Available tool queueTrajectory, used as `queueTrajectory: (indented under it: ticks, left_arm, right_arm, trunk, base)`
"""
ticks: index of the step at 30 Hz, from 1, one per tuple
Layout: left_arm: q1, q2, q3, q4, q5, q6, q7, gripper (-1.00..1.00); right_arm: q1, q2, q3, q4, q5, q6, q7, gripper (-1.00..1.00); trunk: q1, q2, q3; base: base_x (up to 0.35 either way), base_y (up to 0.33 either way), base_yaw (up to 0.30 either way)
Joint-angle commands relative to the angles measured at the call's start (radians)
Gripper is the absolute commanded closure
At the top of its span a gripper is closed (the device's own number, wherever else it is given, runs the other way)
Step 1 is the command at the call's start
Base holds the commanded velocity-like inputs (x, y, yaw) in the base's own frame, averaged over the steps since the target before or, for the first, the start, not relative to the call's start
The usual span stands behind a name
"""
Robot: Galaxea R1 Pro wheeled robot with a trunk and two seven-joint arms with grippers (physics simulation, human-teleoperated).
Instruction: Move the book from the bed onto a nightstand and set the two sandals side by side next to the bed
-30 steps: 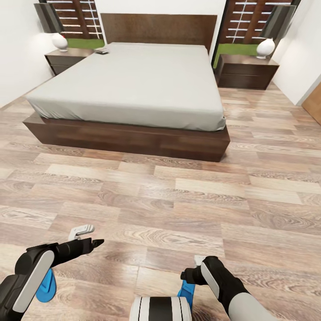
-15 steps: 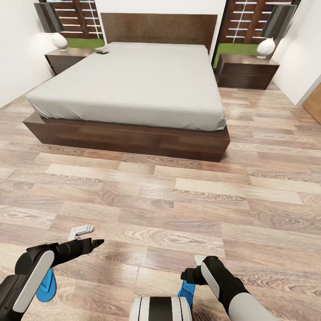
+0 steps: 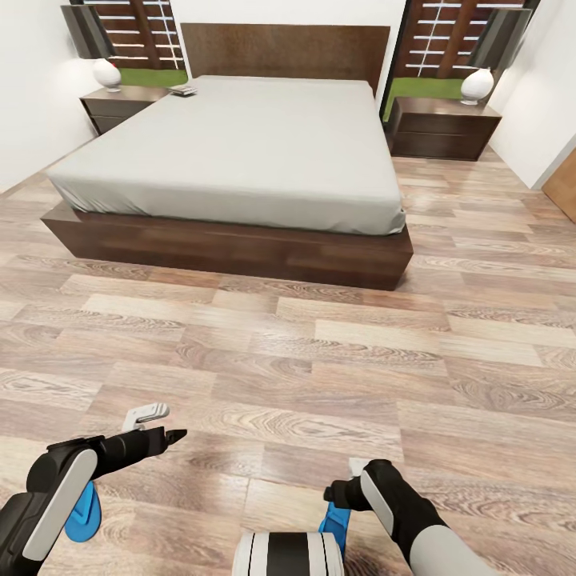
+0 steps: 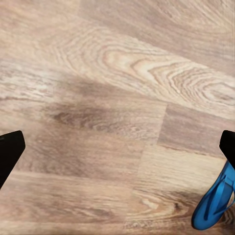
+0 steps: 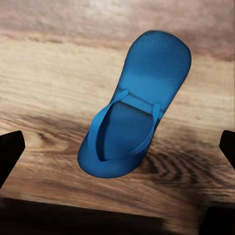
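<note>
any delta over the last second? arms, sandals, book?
No visible change. The left claw and right claw hang in the same spots low over the floor, both open in the wrist views and holding nothing. One sandal lies on the floor by the left arm, the other sandal under the right claw. The book is at the far corner of the bed.

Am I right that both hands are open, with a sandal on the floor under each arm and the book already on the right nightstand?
Not quite: the book lies on the bed, at its corner by the left nightstand, as the head view shows. The rest holds: left hand and right hand open, a sandal below.
</note>
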Motion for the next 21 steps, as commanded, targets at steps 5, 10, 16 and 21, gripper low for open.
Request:
queueTrajectory:
  ticks: [5, 10, 16, 21]
  left_arm:
    - [-0.001, 0.0, 0.001, -0.001, -0.002, 0.005, -0.005, -1.0]
    - [-0.001, 0.001, 0.003, -0.001, -0.002, 0.006, -0.006, -1.0]
    - [-0.001, 0.001, 0.003, -0.002, -0.001, 0.006, -0.007, -1.0]
    - [-0.001, 0.001, 0.003, -0.003, -0.001, 0.007, -0.008, -1.0]
  right_arm:
    - [0.0, 0.004, 0.003, -0.002, -0.007, 0.004, -0.003, -1.0]
    - [-0.002, 0.017, -0.001, -0.003, -0.01, 0.005, -0.004, -1.0]
    - [-0.015, 0.023, -0.018, -0.004, -0.026, 0.002, -0.005, -1.0]
    - [-0.028, 0.024, -0.052, -0.004, -0.081, 0.001, -0.009, -1.0]
  trunk:
    - [0.0, 0.0, -0.001]
    - [0.0, 0.0, -0.001]
    - [0.0, 0.0, -0.001]
    - [0.0, 0.0, -0.001]
  base:
    - [0.0, 0.0, 0.0]
    - [0.0, 0.0, 0.0]
    - [0.0, 0.0, 0.0]
    - [0.0, 0.0, 0.0]
